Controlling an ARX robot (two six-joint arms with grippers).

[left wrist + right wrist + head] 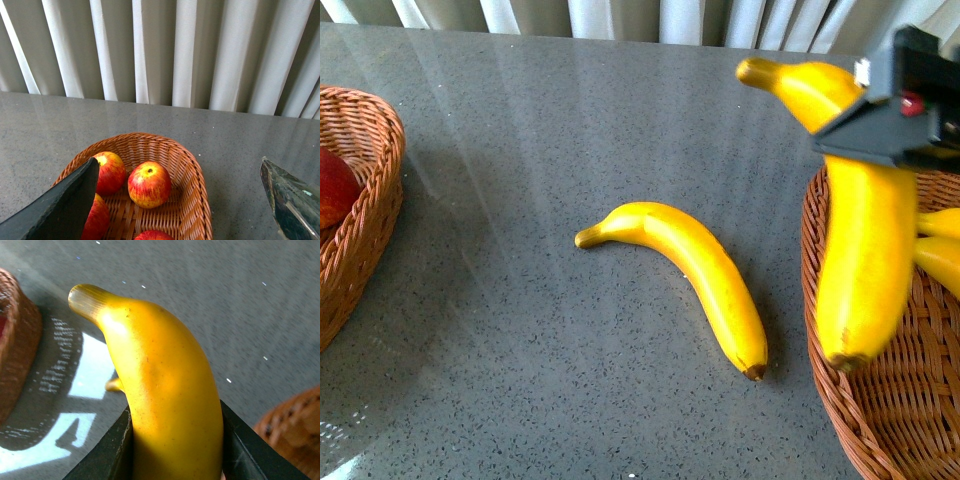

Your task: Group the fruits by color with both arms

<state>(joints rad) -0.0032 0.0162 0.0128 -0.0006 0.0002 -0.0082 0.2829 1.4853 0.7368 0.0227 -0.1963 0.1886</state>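
Right claw [868,145] is pinching a banana [865,260] near its stem end, so the fruit hangs tip-down over the right basket [910,430]. We judge it is held there for lowering in among the yellow fruit. Left claw [177,165] is spread wide with nothing between its fingers, hovering above the left basket [196,200].

Findings, by size:

- The bench [520,350] is grey and speckled. It carries the two baskets at opposite sides, which keeps the colours well apart.
- Right basket: at least two more bananas [942,245] lie inside, just beside the hanging one.
- Left basket: four red apples [149,184] show, some only in part, set close together.
- Loose banana [690,275]: it lies flat on the bench between the baskets, nearer the right one and touching neither. We judge it the only piece outstanding, best reached by the right arm once its load is released.
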